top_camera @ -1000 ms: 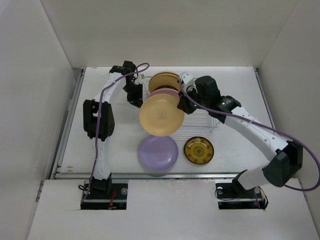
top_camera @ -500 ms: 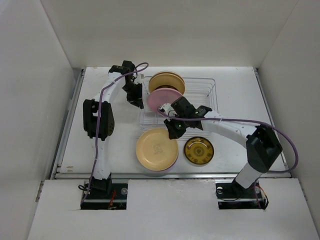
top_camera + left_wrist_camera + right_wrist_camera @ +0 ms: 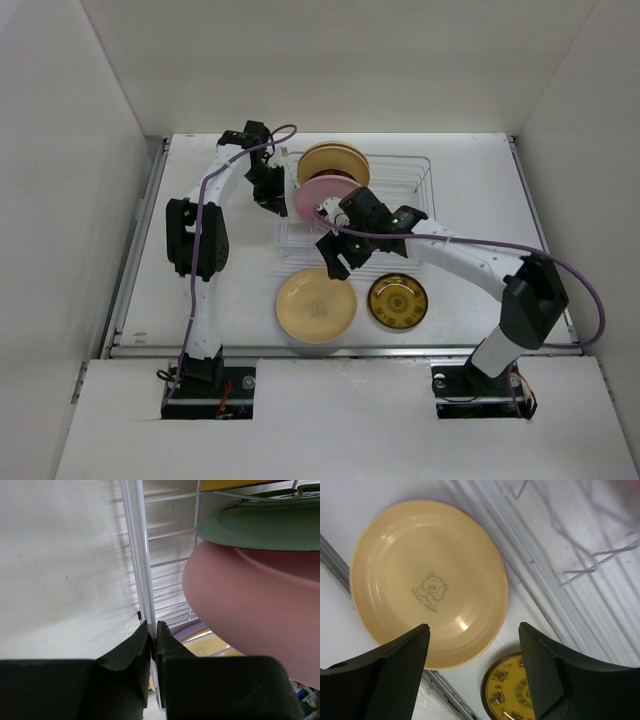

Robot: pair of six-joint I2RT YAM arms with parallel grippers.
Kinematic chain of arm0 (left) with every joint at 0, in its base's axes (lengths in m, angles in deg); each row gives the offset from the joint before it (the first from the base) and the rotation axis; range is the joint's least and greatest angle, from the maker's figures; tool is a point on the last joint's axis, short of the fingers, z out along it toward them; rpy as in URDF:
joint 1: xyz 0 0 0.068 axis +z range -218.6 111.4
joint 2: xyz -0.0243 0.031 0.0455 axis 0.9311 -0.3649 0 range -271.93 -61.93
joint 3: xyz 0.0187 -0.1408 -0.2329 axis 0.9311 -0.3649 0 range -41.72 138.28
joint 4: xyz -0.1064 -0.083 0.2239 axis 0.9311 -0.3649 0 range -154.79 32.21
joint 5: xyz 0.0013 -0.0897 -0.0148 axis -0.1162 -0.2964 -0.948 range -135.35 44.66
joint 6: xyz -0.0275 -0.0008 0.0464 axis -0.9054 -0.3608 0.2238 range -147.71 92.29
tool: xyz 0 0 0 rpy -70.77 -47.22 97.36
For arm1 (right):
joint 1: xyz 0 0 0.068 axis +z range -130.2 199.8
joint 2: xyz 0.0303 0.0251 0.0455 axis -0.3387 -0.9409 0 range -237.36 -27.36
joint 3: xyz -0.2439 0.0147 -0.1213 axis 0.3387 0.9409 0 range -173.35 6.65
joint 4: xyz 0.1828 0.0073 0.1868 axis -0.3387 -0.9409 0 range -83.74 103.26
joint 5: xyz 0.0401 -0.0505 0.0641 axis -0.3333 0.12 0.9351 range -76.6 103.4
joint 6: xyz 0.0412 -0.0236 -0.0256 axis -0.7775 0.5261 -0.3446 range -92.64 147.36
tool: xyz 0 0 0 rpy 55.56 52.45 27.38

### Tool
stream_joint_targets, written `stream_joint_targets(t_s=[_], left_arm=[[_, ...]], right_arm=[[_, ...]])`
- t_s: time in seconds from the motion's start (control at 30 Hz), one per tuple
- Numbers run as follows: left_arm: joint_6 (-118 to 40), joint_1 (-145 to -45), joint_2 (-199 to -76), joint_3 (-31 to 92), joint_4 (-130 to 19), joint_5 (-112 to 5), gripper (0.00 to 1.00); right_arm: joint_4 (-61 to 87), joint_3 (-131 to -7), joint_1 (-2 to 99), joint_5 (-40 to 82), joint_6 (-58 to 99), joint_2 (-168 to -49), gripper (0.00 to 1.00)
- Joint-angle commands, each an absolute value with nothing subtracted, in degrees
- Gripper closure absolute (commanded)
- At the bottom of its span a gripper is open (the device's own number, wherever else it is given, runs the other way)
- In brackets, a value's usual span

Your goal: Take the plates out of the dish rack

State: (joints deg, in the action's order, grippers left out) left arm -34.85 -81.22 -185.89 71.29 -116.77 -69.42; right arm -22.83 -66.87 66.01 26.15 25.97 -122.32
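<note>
Two grippers in view. The right gripper (image 3: 472, 675) is spread wide and holds nothing, hovering above the cream plate (image 3: 430, 580). That plate lies flat, face up, bear print showing. A sliver of lavender plate (image 3: 451, 503) peeks out under its 12 o'clock edge, so the cream one sits on top of it. In the top view the cream plate (image 3: 317, 305) is at 6 o'clock of the right gripper (image 3: 337, 262), and the yellow plate (image 3: 397, 300) lies flat just beside it at 3 o'clock, apart from it. The left gripper (image 3: 153, 635) is pinched nearly closed on the rack (image 3: 142, 555) rim wire, at the rack's (image 3: 400, 205) 9 o'clock side. A pink plate (image 3: 322, 195) stands on edge in the rack, with a tan plate (image 3: 333, 162) at its 12 o'clock. The rack sits on the table (image 3: 470, 170).
</note>
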Motion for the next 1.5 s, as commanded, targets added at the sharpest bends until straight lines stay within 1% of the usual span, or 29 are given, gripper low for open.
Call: stream_joint_targets(t_s=[0.0, 0.1, 0.2, 0.27, 0.33, 0.37, 0.4, 0.63, 0.7, 0.77, 0.8, 0.87, 0.9, 0.93, 1.0, 1.03, 1.13, 1.27, 1.33, 1.47], left_arm=[[-34.0, -80.3, -185.8, 72.5, -114.0, -67.1, 1.0], [-34.0, -80.3, -185.8, 72.5, -114.0, -67.1, 1.0], [-34.0, -80.3, -185.8, 71.9, -114.0, -67.8, 1.0], [-34.0, -80.3, -185.8, 71.4, -114.0, -68.4, 1.0], [-34.0, -80.3, -185.8, 71.4, -114.0, -68.4, 1.0], [-34.0, -80.3, -185.8, 71.4, -114.0, -67.9, 1.0], [-34.0, -80.3, -185.8, 71.4, -114.6, -67.8, 1.0], [-32.7, -80.3, -186.3, 71.9, -115.1, -66.5, 1.0], [-32.7, -80.3, -186.9, 71.9, -115.1, -66.5, 1.0], [-32.7, -80.3, -186.9, 71.9, -115.1, -66.5, 1.0], [-32.7, -80.3, -186.9, 71.9, -115.1, -66.5, 1.0], [-32.7, -80.3, -187.4, 71.9, -115.1, -66.5, 1.0], [-32.7, -80.3, -187.4, 71.9, -115.1, -67.2, 1.0], [-32.7, -80.3, -187.4, 71.9, -115.1, -67.2, 1.0], [-32.7, -80.3, -187.4, 71.9, -115.1, -67.9, 1.0], [-33.2, -80.3, -187.4, 71.9, -115.1, -68.5, 1.0], [-33.2, -80.3, -187.4, 71.9, -115.6, -68.5, 1.0], [-34.6, -80.3, -187.4, 71.9, -115.1, -68.5, 1.0], [-36.7, -80.3, -187.4, 70.7, -115.1, -68.5, 1.0], [-42.6, -78.8, -185.3, 68.2, -110.1, -69.9, 1.0]], right_arm=[[-22.6, -73.7, 66.1, 23.0, 25.6, -114.7, 0.22], [-19.5, -78.0, 64.7, 17.2, 25.6, -113.1, 0.21], [-16.3, -80.3, 59.9, 13.5, 26.1, -115.2, 0.21], [-15.6, -83.4, 56.6, 12.9, 27.3, -118.0, 0.21], [-18.0, -87.5, 56.5, 12.9, 31.1, -123.8, 0.21], [-19.6, -92.4, 56.5, 12.9, 32.2, -125.9, 0.21], [-21.6, -94.2, 56.5, 12.2, 32.7, -129.1, 0.21], [-17.9, -98.2, 54.7, 8.3, 33.5, -137.2, 0.21], [-17.0, -98.2, 54.1, 7.0, 33.5, -138.5, 0.24], [-16.3, -98.2, 54.1, 7.0, 33.5, -139.2, 0.33], [-15.7, -98.2, 54.1, 7.7, 33.5, -139.2, 0.48], [-13.9, -96.1, 54.1, 7.7, 33.5, -136.6, 0.62], [-12.9, -95.0, 54.1, 7.1, 33.5, -135.4, 0.78], [-11.8, -93.8, 54.1, 6.1, 33.5, -134.2, 0.85], [-9.4, -91.0, 54.1, 4.3, 34.4, -130.4, 0.97], [-8.9, -90.2, 54.1, 3.6, 35.6, -129.2, 1.0], [-7.2, -88.0, 54.6, 0.3, 36.8, -125.0, 1.0], [-4.2, -85.2, 54.6, -0.9, 37.3, -120.4, 1.0], [-2.0, -83.1, 55.1, -2.9, 37.3, -118.5, 1.0], [-0.8, -82.0, 55.1, -5.8, 37.3, -116.7, 1.0]])
